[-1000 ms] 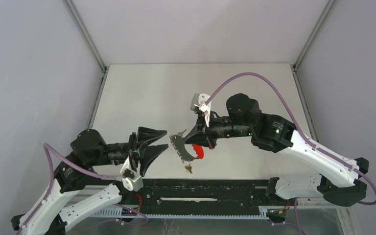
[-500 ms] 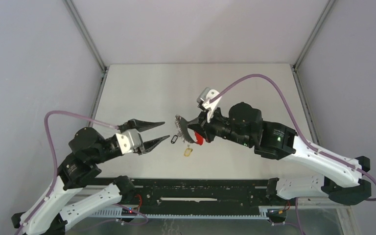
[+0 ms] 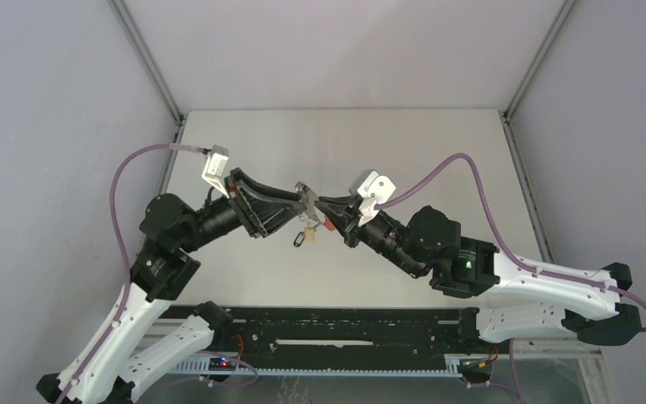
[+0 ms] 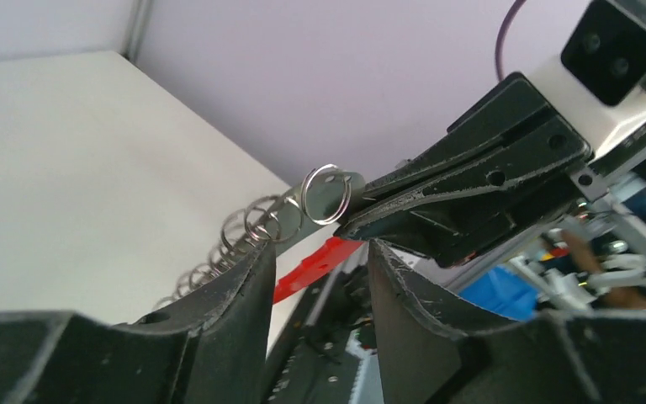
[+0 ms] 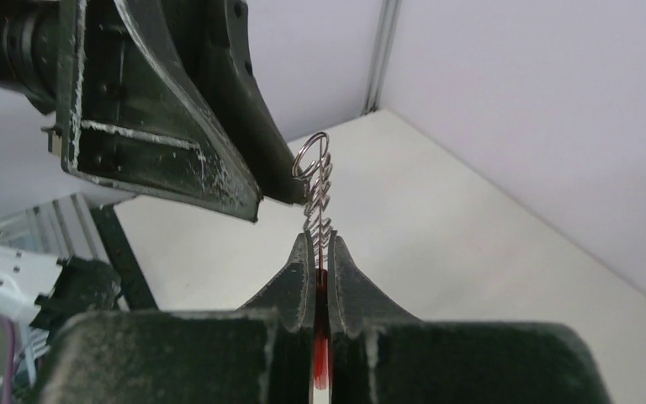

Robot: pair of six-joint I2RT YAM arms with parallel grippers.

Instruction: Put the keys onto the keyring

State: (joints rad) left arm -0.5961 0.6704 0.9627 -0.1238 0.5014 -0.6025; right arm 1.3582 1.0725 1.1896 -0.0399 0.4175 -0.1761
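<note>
My right gripper (image 3: pixel 330 210) is shut on the red band of the keyring (image 5: pixel 320 358) and holds it in the air over the middle of the table. The silver wire rings (image 5: pixel 317 198) stick out past its fingertips. My left gripper (image 3: pixel 293 200) is open, tip to tip with the right one. Its fingers (image 4: pixel 252 282) stand apart just below the rings (image 4: pixel 256 220), with the red band (image 4: pixel 315 263) showing in the gap. A key with a yellow-orange tag (image 3: pixel 309 229) hangs under the rings. A small dark piece (image 3: pixel 300 241), likely the black-tag key, is beside it.
The white table (image 3: pixel 244 151) lies below, with grey walls and metal corner posts on three sides. A black rail (image 3: pixel 328 324) runs along the near edge between the arm bases. Purple cables (image 3: pixel 471 168) loop above both arms.
The left gripper has swung up and right to meet the keyring. The right gripper has carried the keyring away from the rail, with the keys dangling under it.
</note>
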